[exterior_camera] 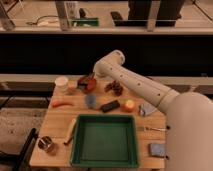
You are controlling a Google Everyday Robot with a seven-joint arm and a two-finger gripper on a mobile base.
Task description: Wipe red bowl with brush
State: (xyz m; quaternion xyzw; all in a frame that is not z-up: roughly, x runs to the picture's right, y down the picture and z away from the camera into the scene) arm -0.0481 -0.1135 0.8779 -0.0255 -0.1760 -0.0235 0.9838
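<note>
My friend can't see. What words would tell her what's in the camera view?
A white robot arm reaches across a wooden table, with its pincer down at the red bowl, beside a white cup. Nearer the front sits a big green tray, with small food and kitchen things scattered around it.

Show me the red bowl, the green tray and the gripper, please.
red bowl (90, 87): camera view, front side.
green tray (104, 162): camera view, near rim.
gripper (84, 81): camera view, its tip, at the red bowl.
</note>
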